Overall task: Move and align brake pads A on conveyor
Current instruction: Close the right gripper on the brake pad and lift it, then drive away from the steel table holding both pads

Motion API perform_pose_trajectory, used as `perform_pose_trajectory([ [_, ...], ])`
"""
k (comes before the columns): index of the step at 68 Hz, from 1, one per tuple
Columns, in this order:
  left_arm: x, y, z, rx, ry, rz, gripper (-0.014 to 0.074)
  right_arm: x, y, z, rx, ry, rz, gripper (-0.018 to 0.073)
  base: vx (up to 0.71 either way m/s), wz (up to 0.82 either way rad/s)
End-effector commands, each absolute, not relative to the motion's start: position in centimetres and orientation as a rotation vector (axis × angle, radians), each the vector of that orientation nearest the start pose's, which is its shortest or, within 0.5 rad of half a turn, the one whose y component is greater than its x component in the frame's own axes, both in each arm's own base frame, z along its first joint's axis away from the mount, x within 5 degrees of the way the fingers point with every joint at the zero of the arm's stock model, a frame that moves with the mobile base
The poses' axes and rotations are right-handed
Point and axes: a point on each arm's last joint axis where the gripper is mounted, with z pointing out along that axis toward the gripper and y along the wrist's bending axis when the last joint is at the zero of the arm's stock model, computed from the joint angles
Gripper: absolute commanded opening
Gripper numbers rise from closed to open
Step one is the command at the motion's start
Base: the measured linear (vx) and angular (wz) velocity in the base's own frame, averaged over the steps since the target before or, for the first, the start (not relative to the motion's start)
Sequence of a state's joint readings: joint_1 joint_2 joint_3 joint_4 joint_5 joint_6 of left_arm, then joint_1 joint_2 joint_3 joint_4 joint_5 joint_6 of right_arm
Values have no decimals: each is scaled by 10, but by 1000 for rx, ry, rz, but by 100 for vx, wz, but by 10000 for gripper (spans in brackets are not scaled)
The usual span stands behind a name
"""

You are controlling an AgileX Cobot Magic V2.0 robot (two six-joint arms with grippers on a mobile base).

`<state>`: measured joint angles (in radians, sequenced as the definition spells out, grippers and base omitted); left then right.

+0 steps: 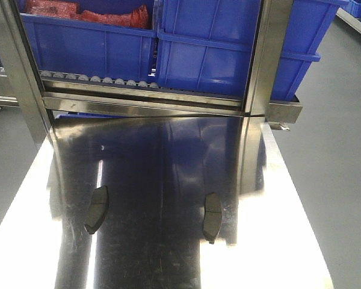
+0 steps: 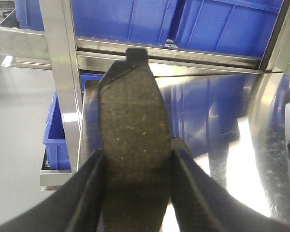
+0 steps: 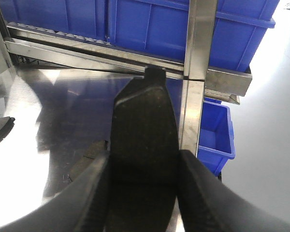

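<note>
In the left wrist view my left gripper is shut on a brake pad, a dark grey speckled oblong whose end tab points at the rack. My right gripper is likewise shut on a second dark brake pad, held above the table's right side. Two more pads lie flat on the shiny steel tabletop, one at the left and one at the right. Neither gripper shows in the front view. The conveyor is in view.
A steel roller rack with blue bins stands at the table's far end, with upright steel posts at its sides. A blue bin sits low beside the table's left edge, another by its right edge. Grey floor surrounds the table.
</note>
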<state>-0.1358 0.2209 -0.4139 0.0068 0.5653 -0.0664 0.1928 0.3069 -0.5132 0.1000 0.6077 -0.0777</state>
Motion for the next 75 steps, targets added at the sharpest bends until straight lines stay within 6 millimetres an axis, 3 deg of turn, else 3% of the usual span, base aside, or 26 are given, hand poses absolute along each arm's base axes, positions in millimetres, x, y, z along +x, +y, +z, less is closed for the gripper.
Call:
perform_pose_trajectory([
  [1,57,-8,304,61,1743,-152,-6,62,16,329,-194,1754,188,-7,0,0],
  [43,57,-8,304,61,1743,-152,-6,62,16,328,-194,1757,188,-7,-1,5],
  [75,57,-8,304,61,1743,-152,-6,62,16,328,-194,1757,188,-7,-15,61],
])
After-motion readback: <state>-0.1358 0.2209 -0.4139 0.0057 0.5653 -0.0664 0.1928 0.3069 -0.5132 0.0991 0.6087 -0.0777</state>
